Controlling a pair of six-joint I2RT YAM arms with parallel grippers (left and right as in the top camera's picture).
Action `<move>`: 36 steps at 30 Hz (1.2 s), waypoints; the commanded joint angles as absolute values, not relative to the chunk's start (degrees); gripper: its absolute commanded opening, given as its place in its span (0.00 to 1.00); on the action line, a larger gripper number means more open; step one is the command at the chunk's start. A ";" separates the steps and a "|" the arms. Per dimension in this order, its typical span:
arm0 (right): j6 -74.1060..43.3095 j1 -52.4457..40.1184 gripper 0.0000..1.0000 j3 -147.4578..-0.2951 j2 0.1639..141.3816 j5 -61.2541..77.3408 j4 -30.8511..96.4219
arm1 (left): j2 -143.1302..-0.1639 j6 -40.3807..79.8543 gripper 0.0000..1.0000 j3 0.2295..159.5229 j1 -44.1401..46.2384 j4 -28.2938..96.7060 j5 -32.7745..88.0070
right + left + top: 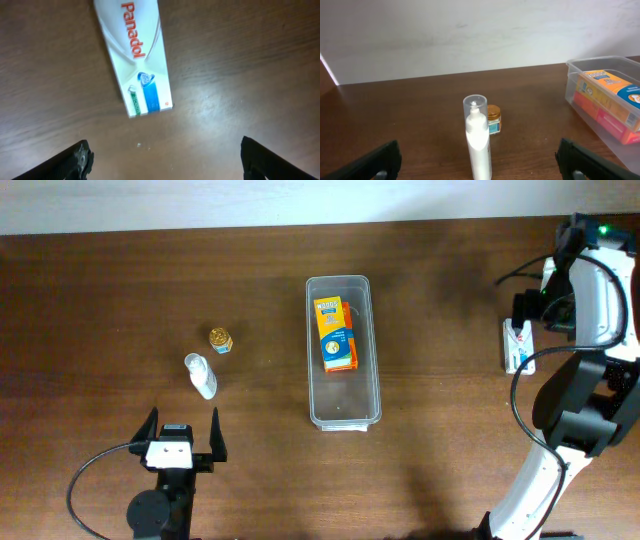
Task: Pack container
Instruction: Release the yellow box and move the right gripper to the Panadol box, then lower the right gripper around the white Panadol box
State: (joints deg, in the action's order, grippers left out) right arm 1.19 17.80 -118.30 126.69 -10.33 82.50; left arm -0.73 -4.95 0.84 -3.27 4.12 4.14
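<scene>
The clear plastic container (314, 370) stands lengthwise at the table's middle and holds an orange box (337, 333). It also shows at the right of the left wrist view (571, 90) with the orange box (610, 97) inside. A white bottle (201, 375) lies left of it, next to a small gold-lidded jar (221, 339). My left gripper (182, 436) is open and empty just in front of the bottle (478, 135). My right gripper (165, 162) is open and empty above a white Panadol box (135, 55), which lies at the far right (516, 346).
The jar (493, 119) stands just behind the bottle in the left wrist view. A pale wall runs along the table's far edge. The right arm's body and cables (585, 390) fill the right side.
</scene>
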 commanded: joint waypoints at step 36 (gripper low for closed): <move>14.76 21.78 0.93 -113.03 136.16 2.44 72.73 | -0.38 -5.50 0.99 0.51 -3.53 4.16 4.93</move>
